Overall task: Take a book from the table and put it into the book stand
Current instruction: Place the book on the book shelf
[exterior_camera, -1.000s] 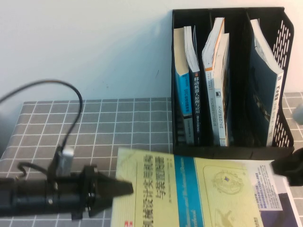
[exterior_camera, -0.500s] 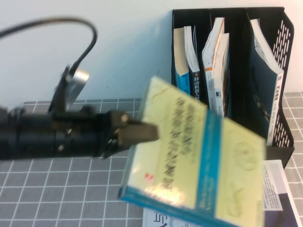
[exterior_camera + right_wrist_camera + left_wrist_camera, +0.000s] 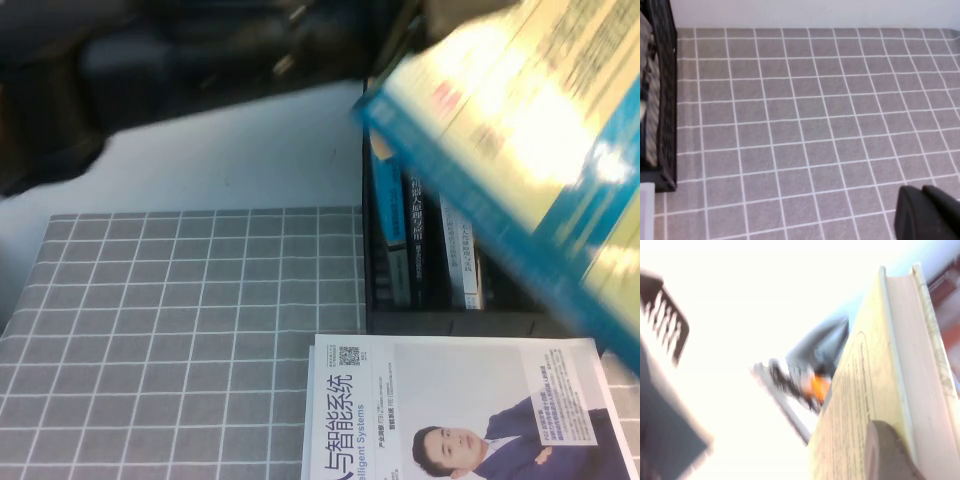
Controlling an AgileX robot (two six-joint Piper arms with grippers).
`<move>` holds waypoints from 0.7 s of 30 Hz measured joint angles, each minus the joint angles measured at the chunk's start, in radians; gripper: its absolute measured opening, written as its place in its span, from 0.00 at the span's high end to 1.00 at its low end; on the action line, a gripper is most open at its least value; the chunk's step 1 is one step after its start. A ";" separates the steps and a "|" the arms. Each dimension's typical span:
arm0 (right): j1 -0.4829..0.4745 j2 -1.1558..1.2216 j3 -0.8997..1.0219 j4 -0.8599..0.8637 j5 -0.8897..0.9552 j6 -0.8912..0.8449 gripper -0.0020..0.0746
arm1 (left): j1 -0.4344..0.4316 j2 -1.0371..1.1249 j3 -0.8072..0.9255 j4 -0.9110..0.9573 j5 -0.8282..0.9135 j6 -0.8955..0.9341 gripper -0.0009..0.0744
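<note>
While the left gripper (image 3: 880,450) clamps the book (image 3: 520,130) upper right over the stand (image 3: 400,300), lowering into a slot comes next; right gripper (image 3: 925,212) raised, jaws closed.

Yellow-green book (image 3: 520,130) (blue spine) tilted, airborne above black book stand (image 3: 400,270)

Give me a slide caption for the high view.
Left gripper lifts the book above the book stand; a white portrait book lies on the table.

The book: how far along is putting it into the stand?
Done: the book is off the table, clamped in the left gripper. In hand: it hangs tilted before the book stand. Left: slotting it in. The right gripper hovers over the table.
</note>
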 joint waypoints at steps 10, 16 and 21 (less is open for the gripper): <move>-0.103 0.114 -0.002 0.380 -0.011 -0.268 0.98 | -0.055 0.285 -0.385 0.003 -0.290 -0.018 0.73; -0.152 0.157 -0.002 0.416 -0.048 -0.293 0.98 | -0.055 0.376 -0.460 0.037 -0.380 -0.034 0.73; -0.241 0.189 -0.002 0.716 -0.063 -0.526 0.98 | -0.055 0.402 -0.460 0.087 -0.389 -0.034 0.73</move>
